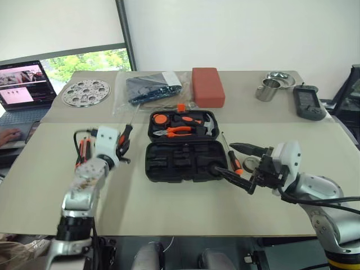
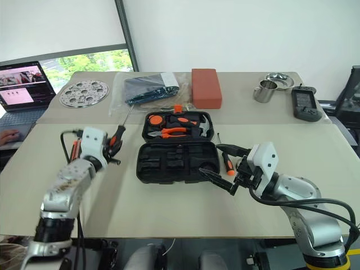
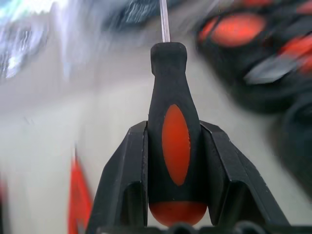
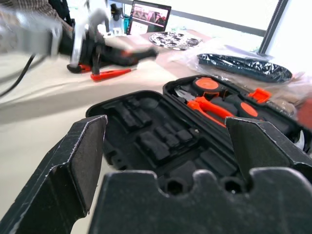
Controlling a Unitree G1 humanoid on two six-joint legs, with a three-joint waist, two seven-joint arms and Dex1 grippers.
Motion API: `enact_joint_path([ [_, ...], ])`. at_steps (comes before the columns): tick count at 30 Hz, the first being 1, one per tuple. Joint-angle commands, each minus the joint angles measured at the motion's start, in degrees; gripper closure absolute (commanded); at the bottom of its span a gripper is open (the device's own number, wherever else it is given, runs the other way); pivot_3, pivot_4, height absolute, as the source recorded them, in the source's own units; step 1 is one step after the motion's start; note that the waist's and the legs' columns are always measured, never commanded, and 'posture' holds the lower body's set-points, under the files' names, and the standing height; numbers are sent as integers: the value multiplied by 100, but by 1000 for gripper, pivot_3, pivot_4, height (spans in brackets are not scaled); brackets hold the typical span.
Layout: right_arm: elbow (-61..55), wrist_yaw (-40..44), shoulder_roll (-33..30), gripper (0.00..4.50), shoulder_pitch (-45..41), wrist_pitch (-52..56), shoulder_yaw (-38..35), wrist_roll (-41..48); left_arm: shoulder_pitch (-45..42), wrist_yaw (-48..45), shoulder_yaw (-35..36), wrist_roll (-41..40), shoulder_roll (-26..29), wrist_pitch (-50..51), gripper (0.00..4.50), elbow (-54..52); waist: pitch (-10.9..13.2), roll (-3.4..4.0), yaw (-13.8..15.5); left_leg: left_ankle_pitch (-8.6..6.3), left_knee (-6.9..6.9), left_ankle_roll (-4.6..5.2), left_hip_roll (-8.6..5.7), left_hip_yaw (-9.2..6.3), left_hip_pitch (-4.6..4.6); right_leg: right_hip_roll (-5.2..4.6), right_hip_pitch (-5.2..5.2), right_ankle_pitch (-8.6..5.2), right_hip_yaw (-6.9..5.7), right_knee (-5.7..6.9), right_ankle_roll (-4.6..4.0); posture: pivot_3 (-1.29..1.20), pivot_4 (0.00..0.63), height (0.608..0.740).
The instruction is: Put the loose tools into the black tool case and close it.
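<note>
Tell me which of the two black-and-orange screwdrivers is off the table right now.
The one clamped in the left gripper, the left screwdriver, lifted left of the black tool case. The other screwdriver lies on the table right of the case, near the open right gripper.

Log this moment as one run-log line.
left gripper: shut on screwdriver, lifted | right gripper: jaws open, empty, beside tool case | case: open | second screwdriver: on table

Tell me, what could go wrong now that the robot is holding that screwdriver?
The left gripper grips the screwdriver handle's rear half, so it might slip or swing. Its long shaft could bump the clear bag behind it. The open right gripper hovers at the black tool case, possibly blocking the way in.
</note>
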Motion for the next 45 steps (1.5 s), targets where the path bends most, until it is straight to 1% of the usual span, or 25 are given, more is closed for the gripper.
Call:
enact_joint_path([
  [1,117,-77,-76,0,15,-148,-505,34,-881,-1928,-581,-194,280,-1102,3546,585,-3,6,36,0,0,0,-3,4,-4,-3,-2,0,-5,-2,0,0,150,740],
  [3,203,-72,-112,0,15,-167,-671,37,-1362,-2529,-708,-209,250,-1551,3546,1291,-10,16,14,0,1,4,-6,19,0,-6,1,2,-9,-7,5,0,150,740],
  [5,219,-68,-153,0,48,-152,-844,77,-1949,-3001,-631,-429,42,-1622,3546,2127,-13,24,-45,-3,1,12,-6,25,0,-3,-2,2,3,-9,8,0,150,740],
  [6,204,-78,-155,0,78,-148,-897,80,-2153,-3290,-661,-413,-5,-1961,3546,2533,-9,23,-66,-9,1,22,-5,25,-1,3,-3,2,4,-9,8,0,150,740],
  [9,82,-153,-127,0,161,-126,-966,70,-2719,-4073,-957,-1,-39,-3045,3546,3922,-8,23,-107,-11,7,28,2,20,-24,35,-30,1,3,-5,8,0,150,740],
  [11,-77,-296,-87,0,221,-90,-1019,88,-3104,-4771,-1185,236,-65,-3619,3546,4861,-9,27,-110,5,8,2,2,16,-29,50,-39,1,16,1,8,0,150,740],
  [13,-196,-407,-71,0,303,-71,-1079,99,-3369,-5179,-1350,470,-73,-4043,3546,5498,-9,27,-106,7,11,0,2,14,-33,58,-43,1,20,1,9,0,150,740],
  [16,-348,-518,-55,0,468,-56,-1146,109,-3659,-5468,-1533,823,-71,-4371,3546,6160,-9,27,-101,3,14,6,4,14,-50,62,-59,1,28,2,9,0,150,740],
  [19,-456,-590,-43,0,587,-58,-1159,122,-3816,-5326,-1534,1050,-136,-4540,3546,6523,-9,27,-94,2,15,9,4,11,-65,63,-76,1,28,9,9,0,150,740],
  [22,-576,-697,-38,0,568,-9,-1096,153,-3872,-4792,-1595,1412,-186,-4627,3546,6780,-9,28,-87,3,16,10,5,3,-73,67,-83,1,28,15,9,0,150,740],
  [27,-637,-742,-115,0,480,169,-984,203,-3788,-4888,-1533,1522,-227,-4527,3546,6811,-10,28,-100,4,17,11,10,-2,-70,73,-84,1,29,23,8,0,150,740],
  [31,-617,-846,-274,0,467,538,-939,131,-3752,-4881,-1540,1614,-181,-4505,3546,6824,-10,29,-95,5,17,10,11,-3,-70,75,-85,1,29,27,8,0,150,740],
  [34,-617,-903,-438,0,500,800,-916,52,-3759,-4543,-1522,1743,-138,-4497,3546,6880,-10,30,-95,5,18,9,11,-2,-69,74,-85,1,29,28,8,0,150,740],
  [38,-673,-818,-411,0,518,859,-946,254,-3733,-4464,-1524,1811,-149,-4468,3546,6906,-11,30,-89,5,19,9,11,-4,-70,75,-85,1,29,30,8,0,150,740],
  [45,-718,-827,-377,0,571,844,-960,307,-3688,-4459,-1560,1885,-200,-4433,3546,6909,-11,31,-89,6,23,9,11,-4,-69,76,-85,1,28,35,8,0,150,740],
])
